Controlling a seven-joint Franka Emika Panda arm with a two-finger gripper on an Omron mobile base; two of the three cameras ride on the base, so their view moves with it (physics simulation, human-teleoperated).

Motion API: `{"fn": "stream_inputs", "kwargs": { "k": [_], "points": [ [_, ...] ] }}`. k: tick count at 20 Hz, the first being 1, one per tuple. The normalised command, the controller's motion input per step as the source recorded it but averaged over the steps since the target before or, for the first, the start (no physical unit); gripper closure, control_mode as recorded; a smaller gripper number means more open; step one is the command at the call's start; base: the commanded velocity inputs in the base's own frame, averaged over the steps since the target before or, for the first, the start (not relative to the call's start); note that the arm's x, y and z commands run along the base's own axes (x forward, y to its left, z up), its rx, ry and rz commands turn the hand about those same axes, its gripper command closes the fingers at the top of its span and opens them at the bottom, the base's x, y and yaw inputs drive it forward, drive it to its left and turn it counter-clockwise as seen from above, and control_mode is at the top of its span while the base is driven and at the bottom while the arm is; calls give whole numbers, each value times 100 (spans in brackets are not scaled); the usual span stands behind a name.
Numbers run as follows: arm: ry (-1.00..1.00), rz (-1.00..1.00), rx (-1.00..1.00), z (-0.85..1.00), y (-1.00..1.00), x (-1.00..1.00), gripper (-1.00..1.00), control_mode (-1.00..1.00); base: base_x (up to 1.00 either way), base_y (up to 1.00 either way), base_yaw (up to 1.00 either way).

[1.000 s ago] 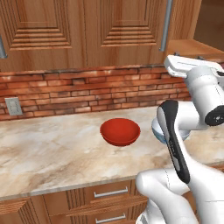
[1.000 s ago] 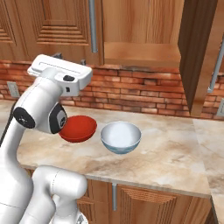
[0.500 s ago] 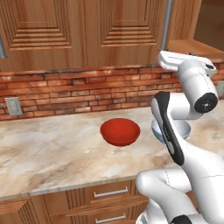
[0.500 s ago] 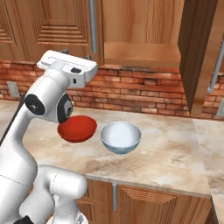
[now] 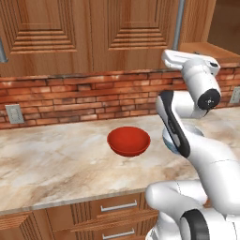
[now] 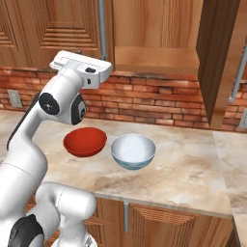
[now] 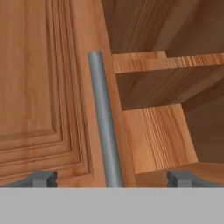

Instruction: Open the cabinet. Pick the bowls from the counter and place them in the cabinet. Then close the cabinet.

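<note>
The cabinet (image 6: 58, 29) hangs above the counter (image 6: 193, 169). Its right door (image 6: 217, 62) is swung open, baring a shelf (image 6: 154, 60); the left door is closed. My gripper (image 7: 113, 179) is open, raised in front of the left door, and that door's silver bar handle (image 7: 105, 131) runs up between its fingertips (image 7: 41, 178) without touching them. The red bowl (image 6: 85, 141) and the pale white-blue bowl (image 6: 133, 150) sit side by side on the counter. In the left base view the red bowl (image 5: 129, 140) is plain, while my arm covers most of the pale bowl (image 5: 168, 143).
A brick backsplash (image 5: 70, 101) with a wall outlet (image 5: 14, 114) runs behind the counter. Wooden drawers (image 5: 115, 206) sit below its front edge. Another cabinet's bar handle (image 6: 239, 72) stands right of the open door.
My hand has risen a little and moved closer to the cabinet's left door. The bowls have not moved, and the gripper has stayed open.
</note>
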Motion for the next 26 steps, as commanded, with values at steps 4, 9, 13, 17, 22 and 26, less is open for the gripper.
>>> {"fn": "stream_inputs", "kwargs": {
  "k": [4, 9, 13, 17, 22, 26],
  "points": [
    [0, 0, 0, 0, -3, 38, -100, -100, 0, 0, 0],
    [0, 0, 0, 0, -1, 44, -100, -100, 0, 0, 0],
    [0, 0, 0, 0, -23, 33, -100, -100, 0, 0, 0],
    [0, 0, 0, 0, -25, 26, -100, -100, 0, 0, 0],
    [0, 0, 0, -2, -7, 25, -100, -100, 0, 0, 0],
    [-3, 0, -5, -8, 0, 21, -100, -100, 0, 0, 0]
  ]
}}
